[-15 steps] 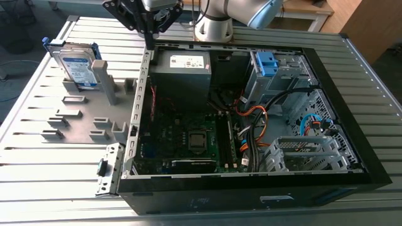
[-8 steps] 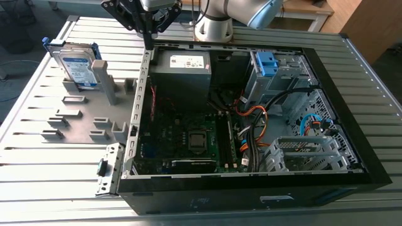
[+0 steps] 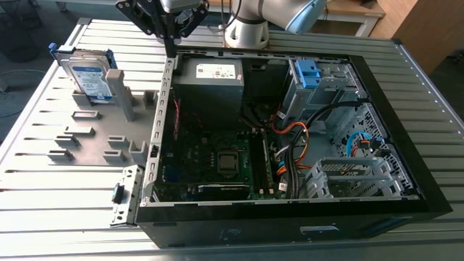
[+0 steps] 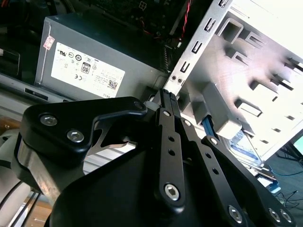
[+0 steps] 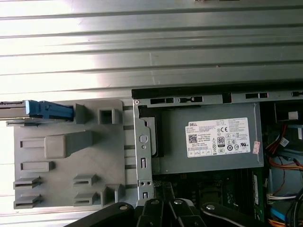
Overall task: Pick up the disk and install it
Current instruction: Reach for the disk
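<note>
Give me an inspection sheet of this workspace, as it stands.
Surface: slatted metal table, carrying a grey fixture and an open computer case.
Job's things: disk stands upright in the fixture, not picked up.
Clutter: nothing seen.
Grippers: tool shut, empty, over the case's edge, apart from the disk.
Cables: orange, black and blue leads bundled inside the case.
Surroundings: wooden furniture past the table at the exterior view's right.

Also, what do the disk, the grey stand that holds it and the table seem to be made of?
The disk: silver metal body by its sheen, with a paper-like white-and-blue label; its blue bracket looks like plastic. The grey stand: matte, uniform grey with blocky moulded shapes, probably plastic, perhaps printed. The table: ribbed, bright, reflective slats, likely aluminium.
</note>
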Controlling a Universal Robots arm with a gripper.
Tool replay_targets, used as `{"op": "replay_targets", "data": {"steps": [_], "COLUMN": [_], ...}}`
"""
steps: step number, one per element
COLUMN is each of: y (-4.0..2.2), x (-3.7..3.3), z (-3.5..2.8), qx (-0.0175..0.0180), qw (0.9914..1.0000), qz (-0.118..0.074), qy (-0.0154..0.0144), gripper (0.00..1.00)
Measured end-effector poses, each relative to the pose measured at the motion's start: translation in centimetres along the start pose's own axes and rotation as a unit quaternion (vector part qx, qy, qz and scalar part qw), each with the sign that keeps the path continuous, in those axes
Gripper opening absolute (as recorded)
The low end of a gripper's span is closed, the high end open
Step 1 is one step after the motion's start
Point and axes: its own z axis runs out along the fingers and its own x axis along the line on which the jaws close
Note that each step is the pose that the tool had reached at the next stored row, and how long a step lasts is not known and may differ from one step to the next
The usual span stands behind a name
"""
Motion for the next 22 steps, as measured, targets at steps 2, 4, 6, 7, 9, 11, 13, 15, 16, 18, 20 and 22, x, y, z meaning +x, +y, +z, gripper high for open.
{"op": "replay_targets", "data": {"steps": [2, 4, 6, 7, 9, 11, 13, 15, 16, 18, 20, 22], "y": [0.00, -0.01, -0.01, -0.01, -0.02, -0.03, -0.03, -0.04, -0.04, -0.04, -0.05, -0.06], "x": [0.04, 0.09, 0.15, 0.19, 0.27, 0.36, 0.44, 0.50, 0.53, 0.60, 0.65, 0.74], "z": [0.00, 0.00, 0.00, -0.01, -0.01, -0.01, -0.01, -0.01, -0.01, -0.02, -0.01, -0.02], "qx": [0.0000, 0.0000, 0.0000, 0.0000, 0.0000, 0.0000, 0.0000, 0.0000, 0.0000, 0.0000, 0.0000, 0.0000], "qw": [1.00000, 1.00000, 1.00000, 1.00000, 1.00000, 1.00000, 1.00000, 1.00000, 1.00000, 1.00000, 1.00000, 1.00000], "qz": [0.000, 0.000, 0.000, 0.000, 0.000, 0.000, 0.000, 0.000, 0.000, 0.000, 0.000, 0.000], "qy": [0.0000, 0.0000, 0.0000, 0.0000, 0.0000, 0.0000, 0.0000, 0.0000, 0.0000, 0.0000, 0.0000, 0.0000], "gripper": [0.11, 0.11, 0.11, 0.11, 0.11, 0.11, 0.11, 0.11, 0.11, 0.11, 0.11, 0.11]}}
